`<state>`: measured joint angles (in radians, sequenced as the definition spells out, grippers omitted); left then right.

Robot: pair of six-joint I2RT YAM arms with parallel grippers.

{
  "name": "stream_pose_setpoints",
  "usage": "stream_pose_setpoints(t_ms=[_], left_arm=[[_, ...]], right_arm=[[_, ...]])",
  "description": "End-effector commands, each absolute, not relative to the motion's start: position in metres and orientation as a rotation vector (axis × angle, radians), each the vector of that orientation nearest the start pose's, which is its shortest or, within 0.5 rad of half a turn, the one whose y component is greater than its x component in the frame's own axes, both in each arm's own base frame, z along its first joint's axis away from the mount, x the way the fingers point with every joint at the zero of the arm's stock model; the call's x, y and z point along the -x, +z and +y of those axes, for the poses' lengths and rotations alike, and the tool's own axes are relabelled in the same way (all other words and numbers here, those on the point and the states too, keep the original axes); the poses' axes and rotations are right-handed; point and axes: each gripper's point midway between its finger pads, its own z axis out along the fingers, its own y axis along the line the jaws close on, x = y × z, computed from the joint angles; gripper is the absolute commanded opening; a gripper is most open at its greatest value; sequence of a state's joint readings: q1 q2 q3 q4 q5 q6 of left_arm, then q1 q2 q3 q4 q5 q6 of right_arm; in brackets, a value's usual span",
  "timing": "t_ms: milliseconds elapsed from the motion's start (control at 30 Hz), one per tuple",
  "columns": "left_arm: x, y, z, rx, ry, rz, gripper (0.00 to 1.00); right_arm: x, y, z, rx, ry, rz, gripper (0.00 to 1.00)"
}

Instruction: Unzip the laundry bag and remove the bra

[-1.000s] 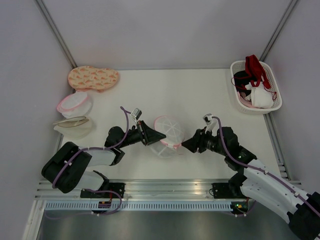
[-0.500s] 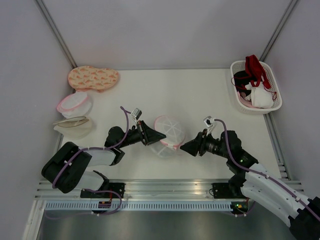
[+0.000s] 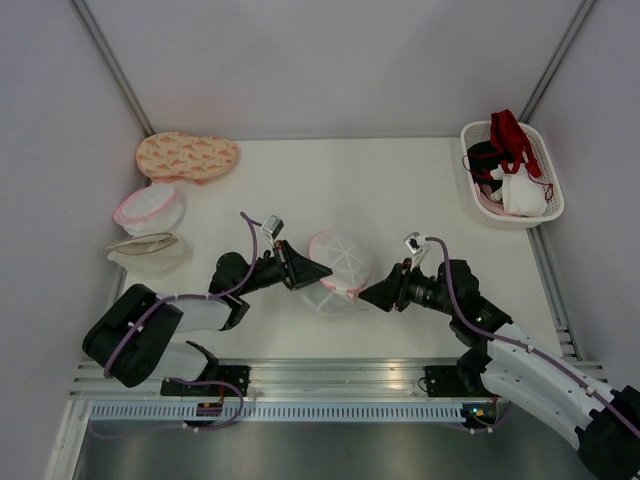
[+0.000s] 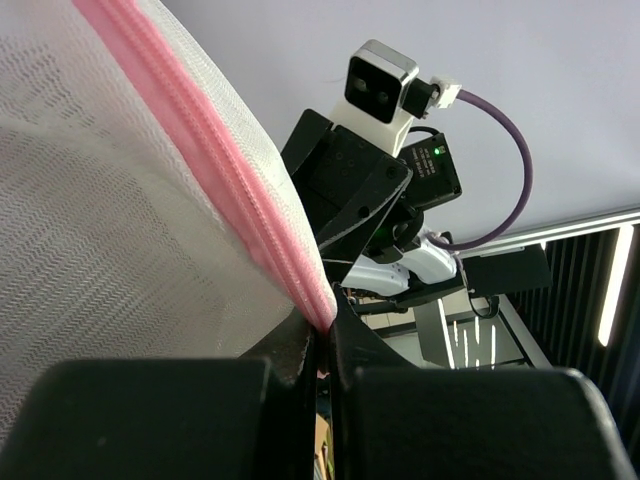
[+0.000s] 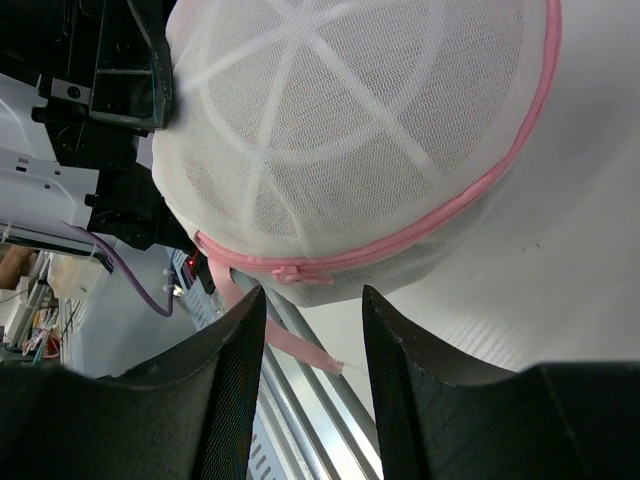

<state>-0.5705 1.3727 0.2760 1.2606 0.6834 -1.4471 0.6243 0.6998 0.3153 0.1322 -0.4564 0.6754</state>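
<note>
Left wrist: left claw (image 4: 322, 345) clamps the pink-zippered rim of the domed mesh laundry bag (image 4: 120, 220); right claw (image 5: 312, 300) apart.

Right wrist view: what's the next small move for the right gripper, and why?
Probably ease the open right gripper forward and close on the pink ribbon pull tab showing between its fingers. The left gripper pinches the pink zipper rim of the round white mesh laundry bag, bracing it.

The laundry bag (image 3: 338, 260) is hemmed in on either side by the left gripper (image 3: 324, 272) and right gripper (image 3: 363, 296), open table (image 3: 400, 190) lies behind it, spare bags (image 3: 148, 208) crowd the left edge, and a basket (image 3: 485, 124) fills the far right corner.
</note>
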Motion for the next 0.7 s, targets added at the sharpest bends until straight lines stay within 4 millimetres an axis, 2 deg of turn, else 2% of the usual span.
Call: stream_pose_setpoints(t_ms=[0,267,400,467,500,567,600,667], left_arm=[[-0.167,0.294,-0.276,-0.214,-2.104,1.371,0.02],[-0.168,0.294,-0.277,-0.214,-2.107,1.376,0.02],[-0.168,0.294,-0.276,-0.213,-2.107,1.374,0.02],[-0.168,0.294,-0.277,-0.212,-2.107,1.376,0.02],[-0.167,0.294,-0.276,-0.215,-2.107,1.375,0.02],[-0.167,0.293,-0.276,-0.213,-2.106,1.375,0.02],[-0.167,0.293,-0.276,-0.214,-2.104,1.375,0.02],[-0.167,0.292,-0.276,-0.215,-2.103,1.378,0.02]], right_arm=[[-0.164,0.174,0.248,0.341,1.335,1.912,0.49],[-0.168,0.181,0.256,0.349,1.384,1.862,0.47],[-0.17,0.184,0.261,0.356,1.41,1.845,0.42],[-0.17,0.182,0.262,0.357,1.417,1.85,0.31],[-0.17,0.183,0.262,0.355,1.42,1.848,0.21],[-0.17,0.184,0.262,0.358,1.418,1.845,0.13],[-0.169,0.182,0.261,0.357,1.413,1.857,0.06],[-0.17,0.184,0.258,0.356,1.39,1.854,0.0]])
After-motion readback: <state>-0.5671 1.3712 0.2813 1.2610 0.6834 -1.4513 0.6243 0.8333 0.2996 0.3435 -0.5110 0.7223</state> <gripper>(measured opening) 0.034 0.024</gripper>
